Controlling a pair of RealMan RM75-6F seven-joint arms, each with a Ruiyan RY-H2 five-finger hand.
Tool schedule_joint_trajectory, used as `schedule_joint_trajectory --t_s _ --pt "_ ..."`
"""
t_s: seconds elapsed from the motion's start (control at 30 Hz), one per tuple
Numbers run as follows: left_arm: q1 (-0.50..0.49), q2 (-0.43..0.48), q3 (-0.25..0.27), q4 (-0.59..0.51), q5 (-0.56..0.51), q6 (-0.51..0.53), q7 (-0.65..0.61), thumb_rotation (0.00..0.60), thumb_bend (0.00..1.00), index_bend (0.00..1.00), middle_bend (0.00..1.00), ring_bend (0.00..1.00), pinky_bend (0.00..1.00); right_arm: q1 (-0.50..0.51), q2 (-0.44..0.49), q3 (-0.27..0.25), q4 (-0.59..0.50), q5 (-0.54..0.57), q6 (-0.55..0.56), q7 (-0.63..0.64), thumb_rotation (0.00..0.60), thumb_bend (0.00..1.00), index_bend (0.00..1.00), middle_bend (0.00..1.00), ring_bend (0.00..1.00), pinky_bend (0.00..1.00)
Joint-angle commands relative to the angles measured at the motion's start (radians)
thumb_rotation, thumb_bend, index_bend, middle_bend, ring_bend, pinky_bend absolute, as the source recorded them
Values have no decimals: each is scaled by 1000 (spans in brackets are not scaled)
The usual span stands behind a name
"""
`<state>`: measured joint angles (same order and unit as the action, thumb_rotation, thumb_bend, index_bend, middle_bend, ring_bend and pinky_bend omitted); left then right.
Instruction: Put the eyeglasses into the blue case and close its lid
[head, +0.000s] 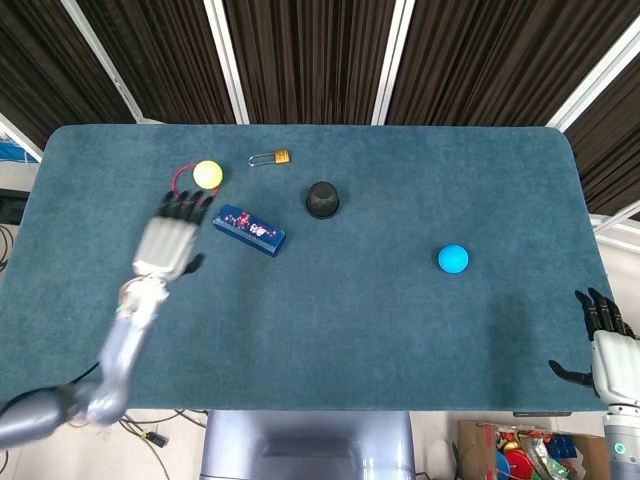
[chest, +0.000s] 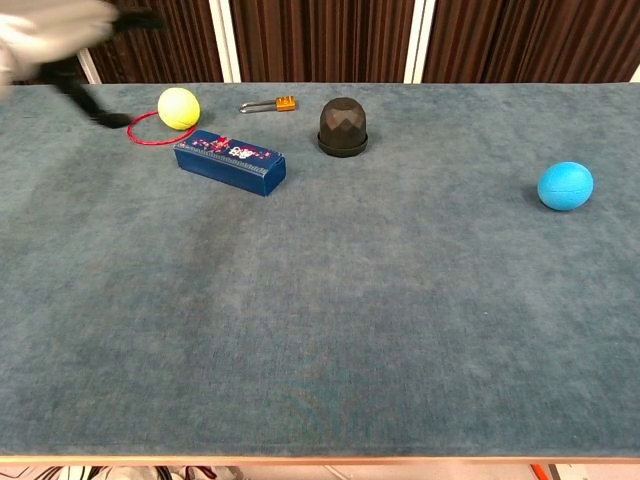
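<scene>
The blue case (head: 249, 230) lies closed on the teal table, left of centre; the chest view shows the blue case (chest: 230, 161) as a long box with a patterned lid. No eyeglasses show in either view. My left hand (head: 170, 245) hovers to the left of the case, apart from it, fingers spread and holding nothing. In the chest view the left hand (chest: 60, 30) is a blur at the top left corner. My right hand (head: 605, 345) hangs off the table's front right corner, fingers spread and empty.
A yellow ball (head: 208, 174) sits on a red ring (head: 180, 187) behind the case. A padlock (head: 271, 158) lies near the back edge. A black dome (head: 322, 199) stands right of the case. A blue ball (head: 453, 259) rests at the right.
</scene>
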<state>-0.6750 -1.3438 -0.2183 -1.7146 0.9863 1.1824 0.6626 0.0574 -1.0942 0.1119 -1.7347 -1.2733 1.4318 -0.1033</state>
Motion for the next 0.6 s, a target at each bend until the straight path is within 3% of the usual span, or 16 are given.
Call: schedule_joint_trajectory --t_s 0.03,0.23,0.6 --pt "188 196 129 -189 127 147 -106 600 244 6 29 18 44 -5 -9 5 14 -18 17 24 600 167 39 0 0 228" --pt "275 234 187 -181 257 223 -206 600 245 5 27 3 33 -11 -26 8 40 -61 54 53 600 167 34 0 0 228" --pt "336 259 199 -161 322 262 -258 600 244 5 27 0 30 -16 -31 8 49 -71 59 63 600 167 35 0 0 228"
